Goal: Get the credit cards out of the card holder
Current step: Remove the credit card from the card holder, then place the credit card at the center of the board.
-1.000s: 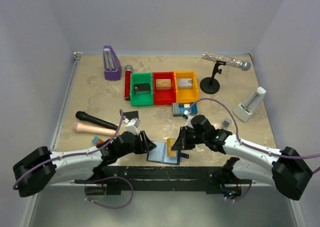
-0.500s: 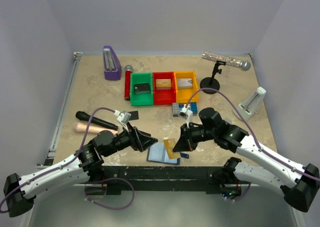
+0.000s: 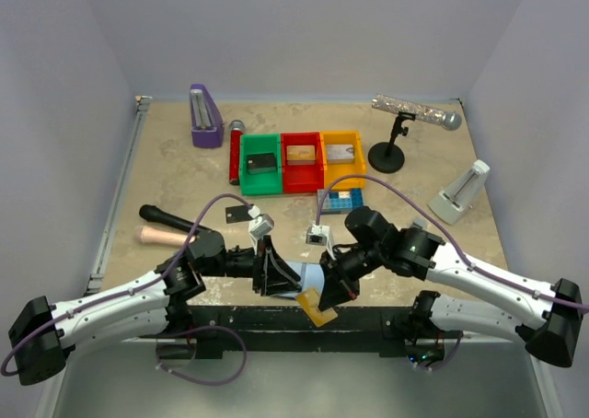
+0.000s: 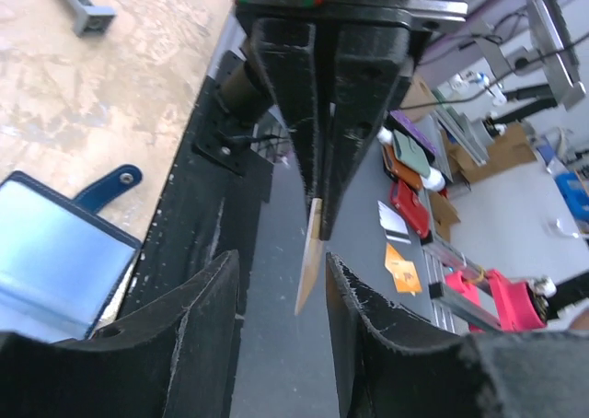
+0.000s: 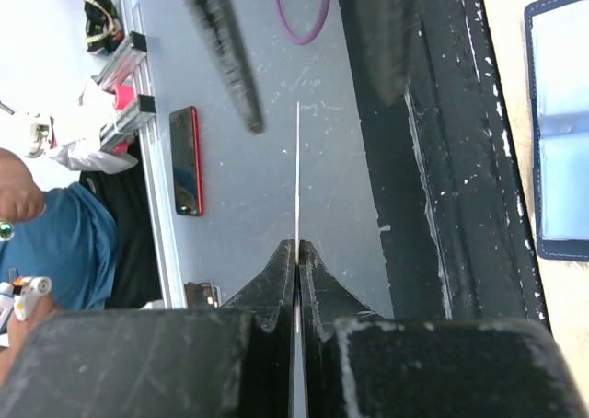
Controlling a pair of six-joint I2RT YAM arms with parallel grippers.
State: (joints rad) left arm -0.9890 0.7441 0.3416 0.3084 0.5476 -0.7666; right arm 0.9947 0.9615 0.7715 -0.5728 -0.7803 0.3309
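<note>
Card (image 3: pixel 317 306) now clear of holder (image 3: pixel 311 274), lower centre, pinched by right gripper (image 3: pixel 331 287); left gripper (image 3: pixel 274 271) spread. Risk: shallow pinch, card drops past table (image 3: pixel 166 179) edge.

right gripper (image 3: pixel 329 291), card (image 3: pixel 317 307) near left gripper (image 3: pixel 276 275)

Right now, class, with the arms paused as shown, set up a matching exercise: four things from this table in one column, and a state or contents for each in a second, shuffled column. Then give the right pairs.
Column one:
1. gold-tan card
2. card holder
3. green bin
4. yellow bin

Column two:
A. holds a grey card
B. lies open on the table, near its front edge
C. pinched in the right end effector
D. holds a black card

Pairs: 1-C, 2-B, 3-D, 4-A.
</note>
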